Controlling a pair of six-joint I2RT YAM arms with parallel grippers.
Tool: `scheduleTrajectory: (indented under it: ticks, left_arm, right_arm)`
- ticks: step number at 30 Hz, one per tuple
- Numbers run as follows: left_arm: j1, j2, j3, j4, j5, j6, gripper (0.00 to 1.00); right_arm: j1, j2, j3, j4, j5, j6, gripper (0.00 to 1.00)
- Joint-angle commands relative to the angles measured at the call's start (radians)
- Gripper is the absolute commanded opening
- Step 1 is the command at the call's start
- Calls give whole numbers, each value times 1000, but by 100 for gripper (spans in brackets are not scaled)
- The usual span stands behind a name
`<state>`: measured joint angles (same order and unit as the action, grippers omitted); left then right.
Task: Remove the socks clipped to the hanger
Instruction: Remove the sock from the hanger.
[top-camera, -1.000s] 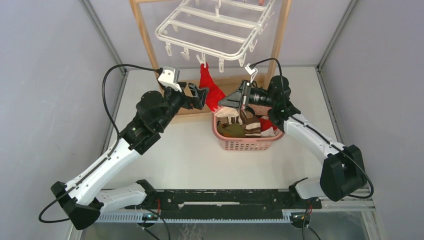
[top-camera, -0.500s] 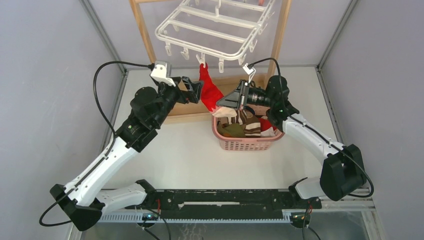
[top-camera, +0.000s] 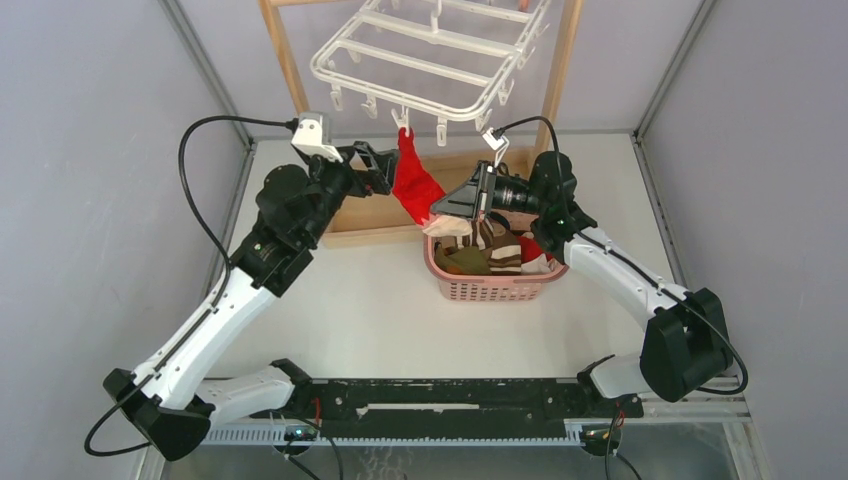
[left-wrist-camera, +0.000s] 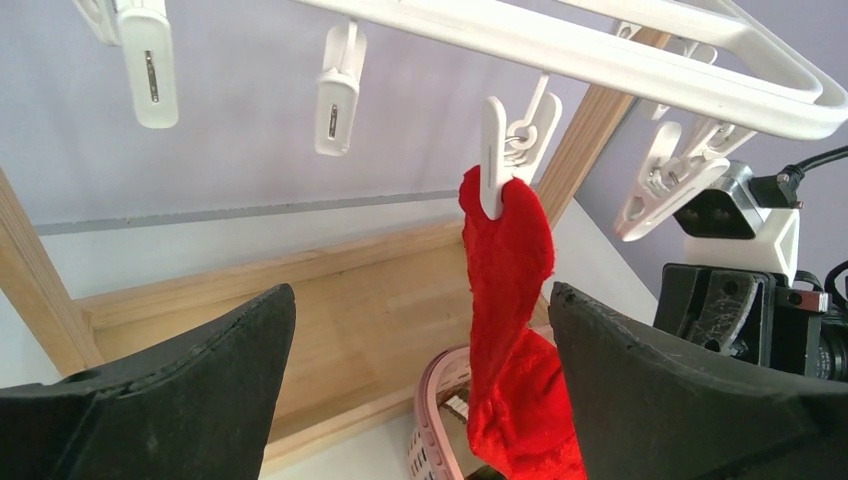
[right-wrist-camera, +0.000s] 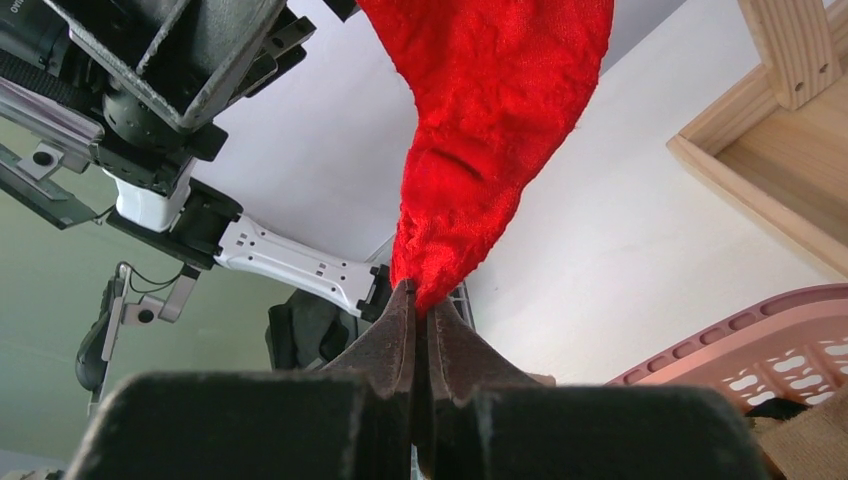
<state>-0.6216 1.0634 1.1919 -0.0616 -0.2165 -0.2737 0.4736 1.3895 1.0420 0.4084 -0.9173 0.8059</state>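
Observation:
A red sock (top-camera: 415, 180) hangs from one clip (left-wrist-camera: 498, 155) on the near rim of the white hanger (top-camera: 420, 60). My right gripper (top-camera: 440, 208) is shut on the sock's lower tip (right-wrist-camera: 440, 285). My left gripper (top-camera: 385, 168) is open, raised beside the sock just below the clip. In the left wrist view the red sock (left-wrist-camera: 510, 300) hangs between the two open fingers, nearer the right one. Several removed socks (top-camera: 490, 255), tan, brown-striped, red and white, lie in the pink basket (top-camera: 495, 290).
The hanger hangs in a wooden frame stand (top-camera: 285, 60) whose base board (left-wrist-camera: 330, 300) lies behind the basket. Several empty clips (left-wrist-camera: 335, 95) dangle from the rim. Grey walls enclose the white table (top-camera: 360, 310).
My left arm has risen and moved left, drawing its open gripper up and away from the sock. The right gripper keeps holding the sock's tip and has shifted slightly left.

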Motion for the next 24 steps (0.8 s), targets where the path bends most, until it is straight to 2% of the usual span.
scheduleTrajectory:
  ticks: [1, 11, 24]
  left_arm:
    - [41, -4, 57, 71, 49, -45, 100]
    - [112, 1, 39, 145, 122, -105, 100]
    - [117, 33, 54, 194, 170, -150, 100]
  right_arm:
    - [11, -4, 47, 20, 15, -21, 0]
    - [16, 0, 47, 23, 21, -18, 0]
    - [25, 18, 54, 27, 30, -17, 0]
